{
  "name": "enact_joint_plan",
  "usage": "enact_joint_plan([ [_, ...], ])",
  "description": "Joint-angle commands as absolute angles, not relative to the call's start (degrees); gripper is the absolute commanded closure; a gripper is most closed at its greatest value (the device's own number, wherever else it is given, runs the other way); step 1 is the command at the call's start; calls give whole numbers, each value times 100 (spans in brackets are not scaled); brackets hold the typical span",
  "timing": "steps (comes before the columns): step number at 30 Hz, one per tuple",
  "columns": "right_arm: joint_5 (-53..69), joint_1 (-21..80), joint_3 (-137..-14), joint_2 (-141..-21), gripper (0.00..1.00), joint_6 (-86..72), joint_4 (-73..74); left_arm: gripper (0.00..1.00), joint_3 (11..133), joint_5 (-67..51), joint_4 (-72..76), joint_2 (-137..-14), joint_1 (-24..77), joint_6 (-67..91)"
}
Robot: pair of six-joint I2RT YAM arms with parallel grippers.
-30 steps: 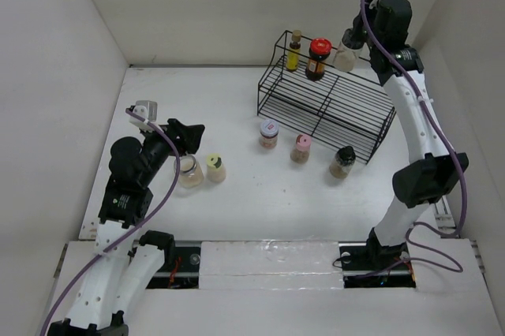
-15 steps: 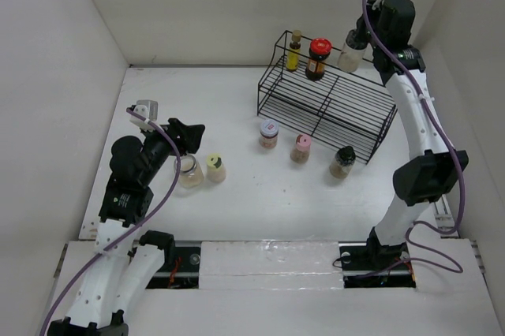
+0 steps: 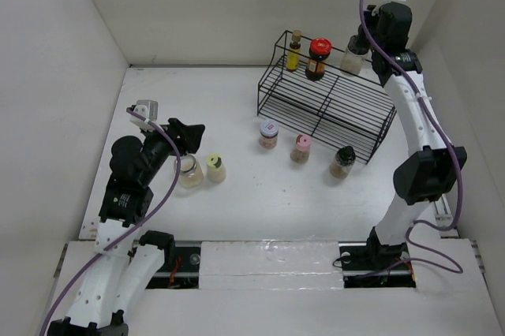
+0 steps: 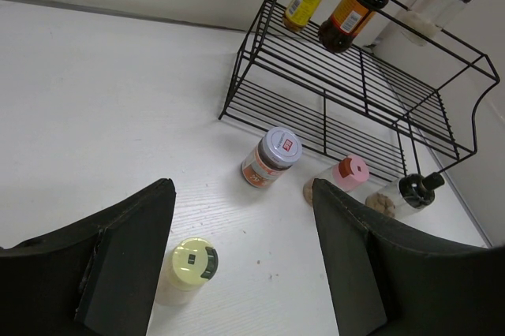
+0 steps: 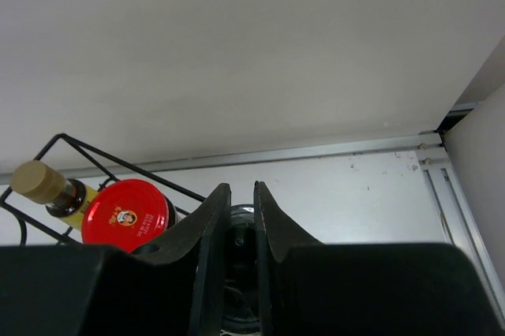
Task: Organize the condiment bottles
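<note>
A black wire rack [image 3: 327,103] holds a brown-capped yellow bottle [image 3: 294,50] and a red-capped dark jar [image 3: 317,58] on its top shelf. My right gripper [image 3: 363,36] is shut on the black cap of a clear bottle [image 3: 354,55] with pale contents, beside the red-capped jar [image 5: 126,214]. On the table stand a bluish-white-capped jar [image 3: 269,134], a pink-capped bottle [image 3: 301,147], a black-capped bottle [image 3: 342,162], a pale-yellow-capped bottle [image 3: 215,167] and an open jar [image 3: 190,170]. My left gripper [image 4: 241,233] is open above the pale-yellow-capped bottle [image 4: 188,269].
White walls enclose the table on the left, back and right. The rack's lower shelf [image 4: 355,127] holds nothing. A metal rail [image 5: 331,151] runs along the foot of the back wall.
My right gripper has moved the clear black-capped bottle slightly right and down over the rack's top shelf and stood it more upright. The left arm has not moved.
</note>
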State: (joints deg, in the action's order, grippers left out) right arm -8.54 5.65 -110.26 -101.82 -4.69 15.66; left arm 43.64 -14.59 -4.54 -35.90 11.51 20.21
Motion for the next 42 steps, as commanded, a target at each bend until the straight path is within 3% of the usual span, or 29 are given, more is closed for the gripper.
enact_joint_plan([
  [1,-826,545,-10961,-10195,92,-509,932,34,4412,-1521,-264,-3586,1116,2030],
  [18,-765,712,-10107,-10301,87,-668,686,34,4412,-1521,-264,-3533,1116,2030],
  [25,-704,712,-9950,-10354,73,-729,686,34,4412,-1521,-264,-3480,1116,2030],
  [27,-703,712,-9949,-10284,56,-800,686,34,4412,-1573,-264,-3480,1116,2030],
  [33,-650,712,-9949,-9828,36,-905,686,34,4412,-1573,-264,-3428,1116,2082],
  [42,-896,765,-9547,-8544,34,-1011,686,34,4412,-1573,-264,-3428,1116,2083],
])
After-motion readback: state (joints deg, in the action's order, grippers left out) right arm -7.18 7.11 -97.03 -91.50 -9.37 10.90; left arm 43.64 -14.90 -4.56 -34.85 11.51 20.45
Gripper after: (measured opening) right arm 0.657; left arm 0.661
